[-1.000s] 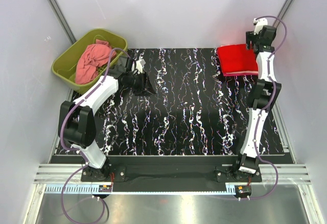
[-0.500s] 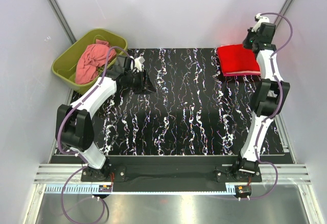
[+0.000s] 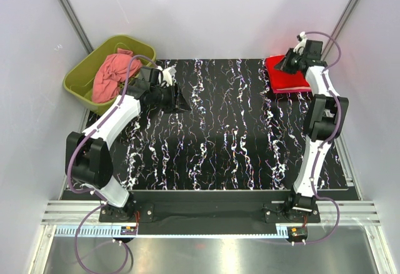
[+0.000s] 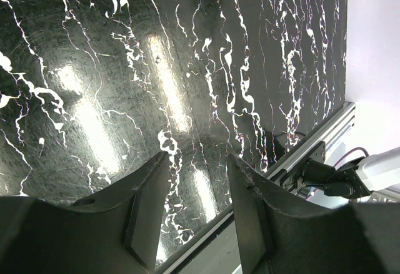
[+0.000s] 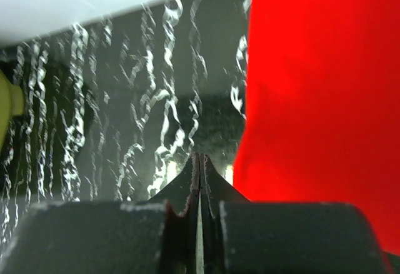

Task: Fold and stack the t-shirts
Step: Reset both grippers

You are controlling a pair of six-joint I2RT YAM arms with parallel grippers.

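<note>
A bright red t-shirt [image 3: 290,79] lies folded at the far right corner of the mat; it fills the right of the right wrist view [image 5: 319,99]. My right gripper [image 3: 279,66] hovers over its left edge, shut with nothing between its fingers [image 5: 199,158]. A dusty salmon-pink t-shirt [image 3: 112,74] lies crumpled in the olive-green tub [image 3: 78,85] at the far left. My left gripper [image 3: 182,105] hangs over the bare mat just right of the tub, open and empty [image 4: 197,164].
The black marbled mat [image 3: 219,130] covers the table between the arms. White walls close in the back and both sides. The tub's corner [image 5: 6,108] shows at the left of the right wrist view. The mat's near edge and rail [image 4: 312,142] show past the left fingers.
My right gripper has shut and swung left from behind the red t-shirt to above its left edge. The left gripper has drifted slightly right, still open.
</note>
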